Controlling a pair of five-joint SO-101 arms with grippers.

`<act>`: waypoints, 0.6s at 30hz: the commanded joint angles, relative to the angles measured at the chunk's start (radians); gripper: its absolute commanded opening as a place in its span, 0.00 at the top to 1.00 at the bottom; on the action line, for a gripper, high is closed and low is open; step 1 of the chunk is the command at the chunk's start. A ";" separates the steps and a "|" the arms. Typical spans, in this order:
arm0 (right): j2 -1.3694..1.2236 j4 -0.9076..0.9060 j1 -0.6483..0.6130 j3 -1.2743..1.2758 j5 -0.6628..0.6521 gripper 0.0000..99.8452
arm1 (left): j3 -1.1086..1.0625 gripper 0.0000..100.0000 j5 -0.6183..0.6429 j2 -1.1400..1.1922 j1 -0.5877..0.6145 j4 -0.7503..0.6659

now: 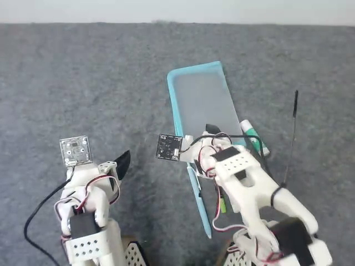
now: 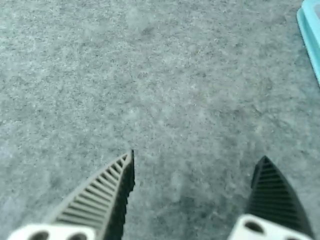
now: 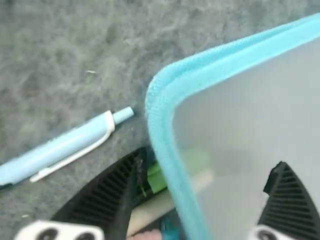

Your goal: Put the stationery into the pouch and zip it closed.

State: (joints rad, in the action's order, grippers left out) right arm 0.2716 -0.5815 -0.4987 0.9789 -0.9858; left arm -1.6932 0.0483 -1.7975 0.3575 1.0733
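Right of centre in the high view: flat translucent pouch with light-blue zip edging [image 1: 202,100], lying slantwise on the grey felt-like table cover [image 1: 83,83], one short end toward the upper middle of the frame. Cannot tell whether zipped or unzipped.

Just beside the pouch's lower left edge, reaching toward the bottom centre: slim light-blue pen with a white clip [image 1: 201,208], flat on the cover and outside the pouch. Seen again from the right wrist [image 3: 65,150], near the pouch's rounded corner [image 3: 160,125] but apart from it.

Along the pouch's right edge: white stick with a green band around its middle. Farther right, well apart from the pouch: thin black tail of a cable tie on the right arm, running nearly top to bottom.

Lower right of the high view: right gripper [image 1: 208,133] on its white arm, over the pouch's near end. From its own wrist [image 3: 200,200], jaws spread wide and straddling the blue edging, one finger [image 3: 112,195] on the cover side, the other over the translucent face. Gripping nothing. Between the fingers, by the pouch's edge: a small green piece [image 3: 156,177] and a cream-white piece [image 3: 155,207]; cannot tell what either is, or whether inside the pouch.

Lower left of the high view: left gripper [image 1: 117,165], well apart from the pouch. From its own wrist [image 2: 195,200], jaws wide apart over bare grey cover, hold on nothing. A strip of the pouch's blue edging [image 2: 310,35] off to one side, apart from the fingers.
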 commanded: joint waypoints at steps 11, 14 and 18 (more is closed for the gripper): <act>-0.093 0.030 -0.005 -0.149 0.032 0.94 | 0.007 0.64 -0.003 -0.021 0.003 -0.025; -0.096 0.021 -0.027 -0.161 0.040 1.00 | 0.007 0.64 -0.003 -0.021 0.003 -0.025; -0.088 0.019 -0.035 -0.173 0.097 0.99 | 0.007 0.64 -0.003 -0.021 0.003 -0.025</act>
State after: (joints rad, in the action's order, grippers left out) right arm 0.1780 -0.5570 -0.5186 0.8454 -0.9613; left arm -1.6932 0.0483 -1.7975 0.3575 1.0733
